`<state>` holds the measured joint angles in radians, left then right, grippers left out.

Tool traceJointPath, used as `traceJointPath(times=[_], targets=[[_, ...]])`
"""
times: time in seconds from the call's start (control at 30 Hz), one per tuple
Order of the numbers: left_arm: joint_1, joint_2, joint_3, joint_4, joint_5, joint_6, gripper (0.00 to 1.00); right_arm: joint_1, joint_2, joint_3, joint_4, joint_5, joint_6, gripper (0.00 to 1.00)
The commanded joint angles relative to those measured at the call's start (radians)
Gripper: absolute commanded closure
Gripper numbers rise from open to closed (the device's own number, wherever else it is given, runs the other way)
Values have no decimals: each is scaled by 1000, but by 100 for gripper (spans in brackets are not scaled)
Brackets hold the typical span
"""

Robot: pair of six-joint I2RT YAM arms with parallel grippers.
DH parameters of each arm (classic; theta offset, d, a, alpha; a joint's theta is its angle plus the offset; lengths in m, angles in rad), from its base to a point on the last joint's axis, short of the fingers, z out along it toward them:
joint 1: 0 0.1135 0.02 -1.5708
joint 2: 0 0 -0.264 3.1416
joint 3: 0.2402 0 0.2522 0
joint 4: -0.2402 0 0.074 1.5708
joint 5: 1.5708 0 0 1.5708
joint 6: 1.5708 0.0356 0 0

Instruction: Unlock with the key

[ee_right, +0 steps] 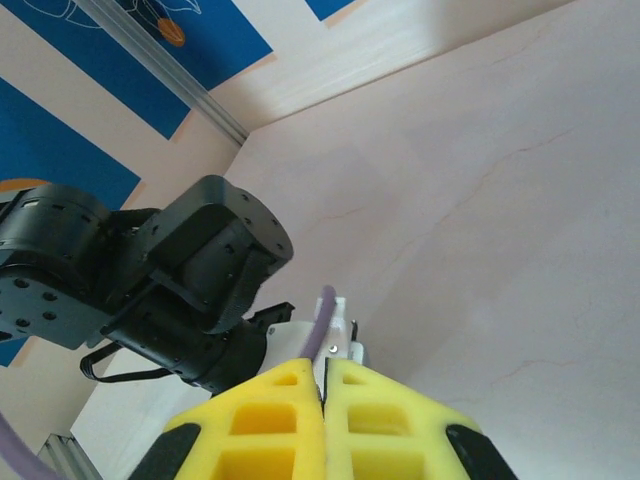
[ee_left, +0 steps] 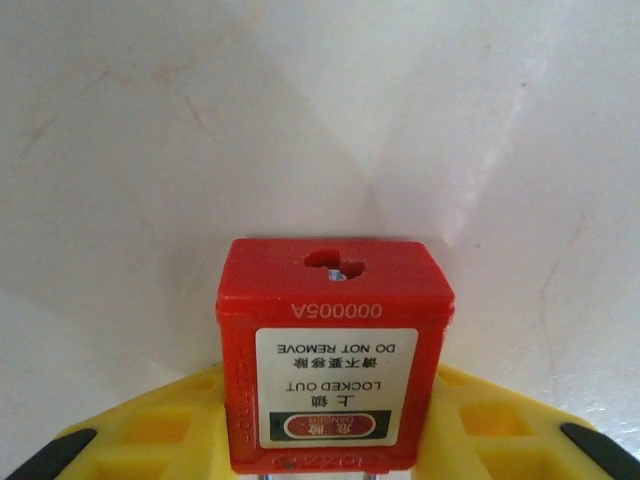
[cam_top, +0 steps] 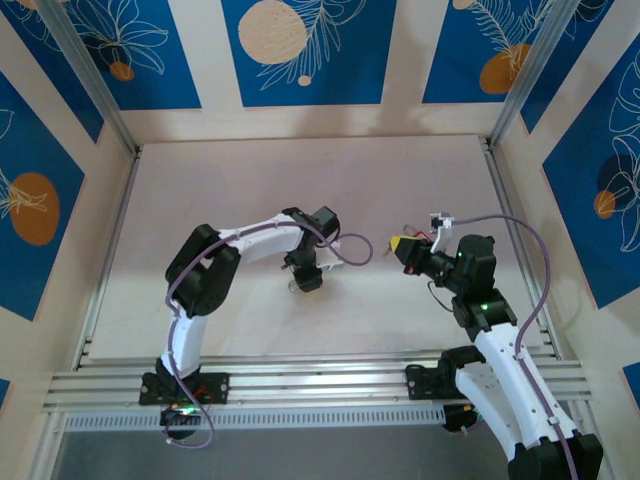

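A red safety padlock [ee_left: 335, 340] with a white "LOCKED OUT" label stands between the yellow fingers [ee_left: 150, 430] of my left gripper [ee_left: 335, 400]. The fingers are closing on both of its sides. Its keyhole [ee_left: 335, 264] is in the camera's view. In the top view the left gripper [cam_top: 306, 280] points down at the table's middle. My right gripper [cam_top: 402, 245] hovers to its right, aimed at it. Its yellow fingers [ee_right: 380, 410] are pressed together with only a thin slit between them. The key is hidden.
The left arm's black wrist [ee_right: 170, 290] and its purple cable [ee_right: 318, 330] sit just ahead of my right fingers. The white table [cam_top: 300, 180] is ringed by aluminium rails [cam_top: 310, 385] and blue patterned walls [cam_top: 300, 50].
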<state>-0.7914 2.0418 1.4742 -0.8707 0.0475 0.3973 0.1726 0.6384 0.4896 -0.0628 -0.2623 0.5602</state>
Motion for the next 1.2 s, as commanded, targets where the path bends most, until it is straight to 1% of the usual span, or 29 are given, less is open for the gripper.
traceJointPath(times=[0.0, 0.17, 0.3, 0.37, 0.43, 0.5, 0.53, 0.6, 0.67, 0.73, 0.87, 1.07, 1.17], targets=[[-8, -81, -95, 144, 66, -59, 68, 8, -25, -12, -27, 5, 25, 100], [-9, -267, -243, 361, 101, -170, 69, 49, -47, -11, -24, 72, 83, 100], [-20, -430, -397, 575, 133, -266, 71, 164, -52, 4, -30, 220, 107, 100], [-34, -505, -474, 680, 120, -296, 71, 221, -49, 7, -21, 290, 119, 100], [-49, -573, -552, 787, 116, -324, 71, 295, -49, 6, -9, 386, 131, 100], [-79, -642, -633, 898, 58, -342, 68, 359, -48, 2, 4, 479, 149, 100], [-95, -665, -665, 946, 36, -341, 68, 382, -46, 0, 12, 510, 161, 100], [-138, -701, -724, 1031, -54, -324, 70, 426, -33, -2, 13, 585, 217, 100], [-175, -715, -754, 1072, -135, -292, 72, 447, -6, 17, -13, 624, 281, 100], [-217, -715, -776, 1110, -204, -258, 73, 466, 20, 26, -10, 635, 313, 100], [-278, -712, -800, 1159, -298, -220, 73, 565, 57, 38, 50, 702, 291, 100], [-290, -745, -828, 1202, -305, -244, 73, 695, 71, 24, 96, 813, 257, 100], [-290, -750, -836, 1203, -300, -258, 73, 725, 62, 9, 111, 840, 258, 100]])
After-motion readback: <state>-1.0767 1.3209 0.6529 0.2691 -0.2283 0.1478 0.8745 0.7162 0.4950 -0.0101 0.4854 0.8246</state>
